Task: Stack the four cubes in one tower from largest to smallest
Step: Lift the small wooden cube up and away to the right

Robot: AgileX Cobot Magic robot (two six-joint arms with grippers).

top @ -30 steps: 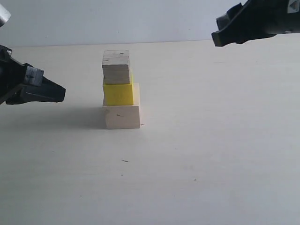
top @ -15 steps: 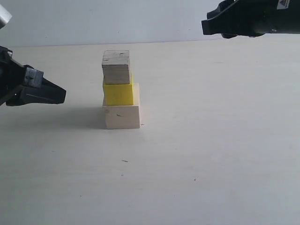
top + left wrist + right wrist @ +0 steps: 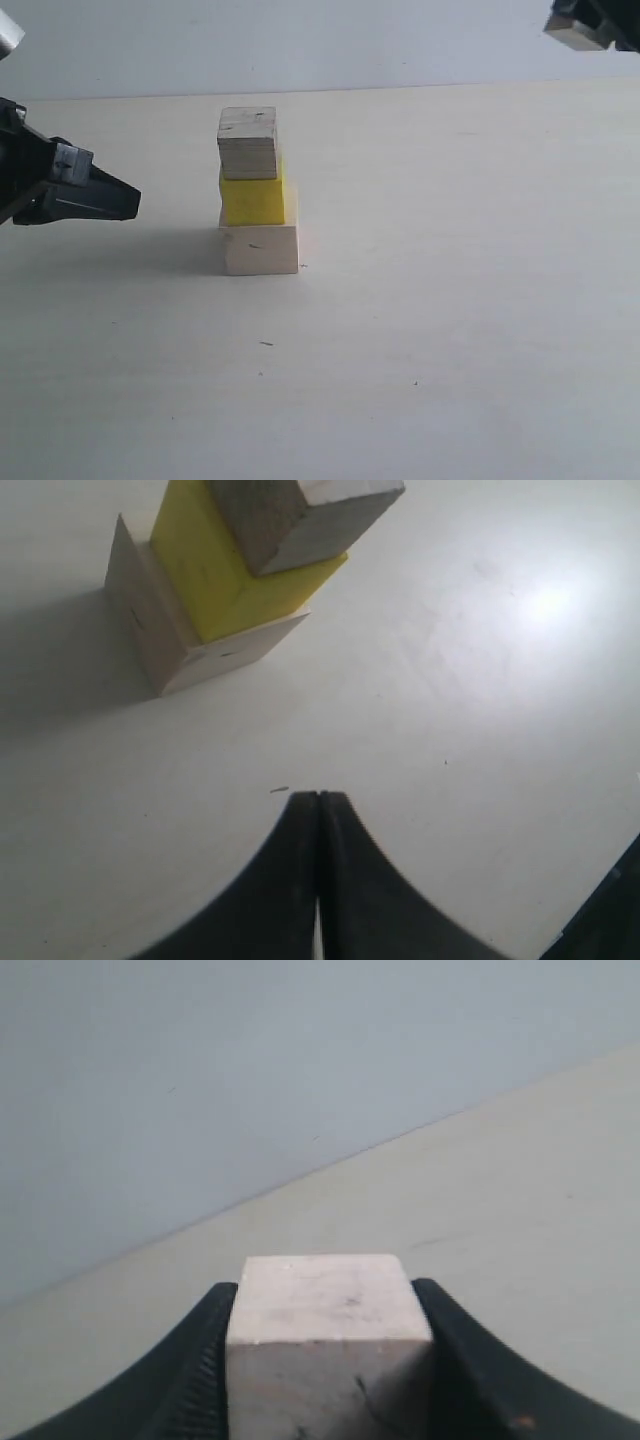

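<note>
The table (image 3: pixel 450 300) bears a three-cube column; the large pale wooden cube (image 3: pixel 261 249) lies flat at the base, probably because it gives the broadest footing; the yellow cube (image 3: pixel 252 201) rests on it, set toward the base's left edge in the exterior view; the layered-plywood cube (image 3: pixel 247 143) sits on top, also leftward, so the last placement needs care. The smallest pale cube (image 3: pixel 330 1360) is clamped between the right gripper's (image 3: pixel 326 1305) fingers, held high at the exterior view's top right, well apart from the tower, likely to clear its top. The left gripper (image 3: pixel 318 800) hovers low beside the column, jaws pressed together on nothing, pointing at it without touching; it looks parked out of the way.
</note>
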